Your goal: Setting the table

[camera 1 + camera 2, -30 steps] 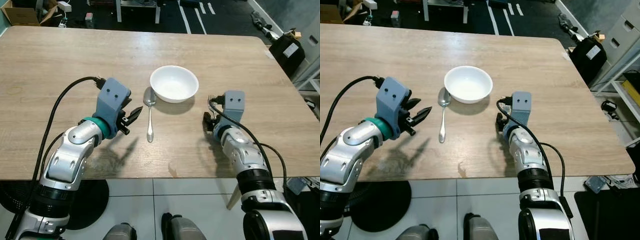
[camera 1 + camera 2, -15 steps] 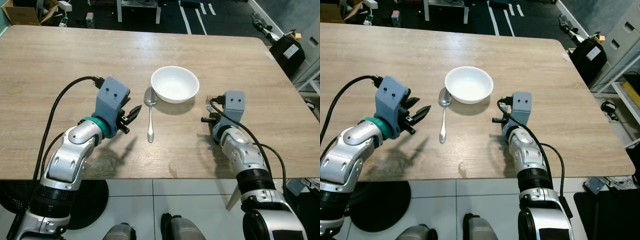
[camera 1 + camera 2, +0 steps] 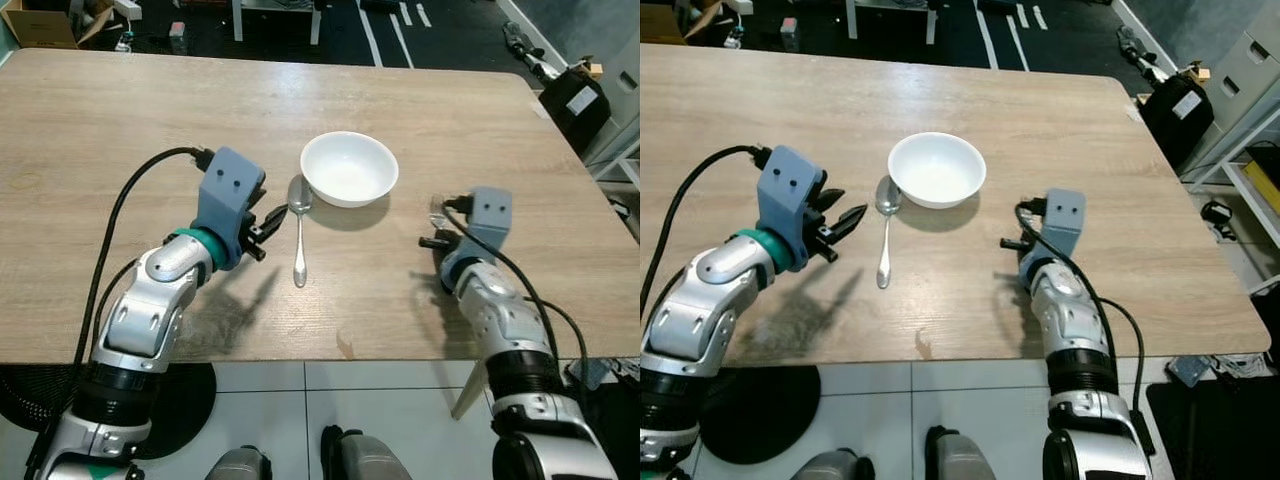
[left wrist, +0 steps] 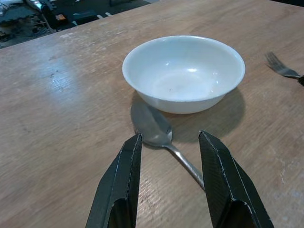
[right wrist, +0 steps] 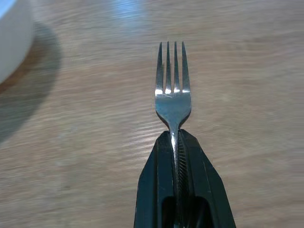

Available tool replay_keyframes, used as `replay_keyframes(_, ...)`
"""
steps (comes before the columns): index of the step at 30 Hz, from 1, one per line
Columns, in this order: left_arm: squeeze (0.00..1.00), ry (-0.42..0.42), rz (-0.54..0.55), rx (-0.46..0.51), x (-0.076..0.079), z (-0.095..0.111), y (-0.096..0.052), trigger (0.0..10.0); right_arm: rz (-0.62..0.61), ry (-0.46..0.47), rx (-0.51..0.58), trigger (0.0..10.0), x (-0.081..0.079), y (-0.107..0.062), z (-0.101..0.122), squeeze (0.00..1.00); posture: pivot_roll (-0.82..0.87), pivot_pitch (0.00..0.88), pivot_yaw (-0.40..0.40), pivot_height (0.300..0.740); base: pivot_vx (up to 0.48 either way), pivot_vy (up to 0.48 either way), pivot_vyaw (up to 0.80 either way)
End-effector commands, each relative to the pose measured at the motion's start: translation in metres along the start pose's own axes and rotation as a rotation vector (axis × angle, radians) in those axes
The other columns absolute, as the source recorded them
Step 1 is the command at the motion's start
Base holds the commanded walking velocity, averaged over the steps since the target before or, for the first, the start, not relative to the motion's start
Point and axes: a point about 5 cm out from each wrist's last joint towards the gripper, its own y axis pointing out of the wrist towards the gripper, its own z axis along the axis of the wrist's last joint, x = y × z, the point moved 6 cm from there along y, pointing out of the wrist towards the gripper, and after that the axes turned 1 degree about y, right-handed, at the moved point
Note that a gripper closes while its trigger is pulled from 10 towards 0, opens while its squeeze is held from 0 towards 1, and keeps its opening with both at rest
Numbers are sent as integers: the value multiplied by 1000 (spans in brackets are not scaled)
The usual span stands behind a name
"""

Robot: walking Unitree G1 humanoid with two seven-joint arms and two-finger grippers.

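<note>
A wooden table (image 3: 120, 130) holds a white bowl (image 3: 349, 168) near its middle, with a spoon (image 3: 299, 228) lying flat just to the bowl's left, handle pointing toward the robot. The left gripper (image 4: 168, 185) hovers low beside the spoon, its two black fingers parted to the left of the spoon and holding nothing. To the right of the bowl, the right gripper (image 5: 183, 180) has its fingers clamped tight on the handle of a fork (image 5: 172, 92), tines pointing away from the robot, just above the tabletop.

Risks from here: the fork is pinched along a thin, slick handle, so it could twist or slip as it is set down and land crooked. Released too high, it may bounce toward the bowl. The left gripper sits close enough to nudge the spoon out of line.
</note>
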Motion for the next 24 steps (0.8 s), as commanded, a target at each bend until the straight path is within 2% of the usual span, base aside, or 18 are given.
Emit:
replay_keyframes(1, 0, -1, 2, -7, 1, -4, 2, 10000, -17, 39, 53, 0, 8, -5, 13, 0, -28, 11, -20, 740, 0, 0, 0)
replay_keyframes(2, 0, -1, 2, -7, 1, -4, 2, 10000, -17, 39, 53, 0, 8, -5, 13, 0, -28, 11, -20, 740, 0, 0, 0)
replay_keyframes(5, 0, -7, 19, 6, -3, -3, 8, 10000, 21, 101, 290, 0, 2, -27, 70, 0, -60, 0, -17, 740, 0, 0, 0)
replay_keyframes(8, 0, -7, 19, 6, -3, -3, 8, 10000, 21, 101, 290, 0, 2, -27, 70, 0, -60, 0, -17, 740, 0, 0, 0)
replay_keyframes(9, 0, -12, 29, 15, -4, 0, 14, 10000, 61, 104, 424, 2353, -4, -46, 100, 0, -71, 0, 8, 740, 0, 0, 0)
replay_keyframes(10, 0, -12, 29, 15, -4, 0, 14, 10000, 61, 104, 424, 2353, -4, -46, 100, 0, -71, 0, 8, 740, 0, 0, 0)
replay_keyframes(11, 0, -8, 30, 21, -3, 2, 16, 10000, 61, 87, 471, 10000, -4, -55, 108, 0, -67, 0, 11, 740, 0, 0, 0)
replay_keyframes(16, 0, -16, 54, 33, -5, 4, 19, 10000, 33, 45, 509, 10000, -3, -64, 106, 0, -64, 0, 18, 740, 0, 0, 0)
replay_keyframes(17, 0, -19, 88, 43, -9, 6, 19, 10000, 25, 20, 505, 10000, -5, -65, 98, 0, -59, 0, 28, 740, 0, 0, 0)
replay_keyframes(20, 0, -21, 113, 51, -13, 7, 20, 10000, 24, 5, 498, 10000, -7, -67, 92, 0, -58, 0, 30, 740, 0, 0, 0)
replay_keyframes(22, 0, -37, 188, 73, -21, 8, 19, 10000, 24, -24, 469, 10000, -10, -65, 76, 0, -58, 0, 32, 740, 0, 0, 0)
replay_keyframes(23, 0, -37, 188, 73, -21, 8, 19, 10000, 24, -24, 469, 10000, -10, -65, 76, 0, -58, 0, 32, 740, 0, 0, 0)
replay_keyframes(24, 0, -36, 233, 80, -26, 7, 18, 10000, 40, -38, 458, 10000, -13, -64, 71, 0, -58, 0, 32, 740, 0, 0, 0)
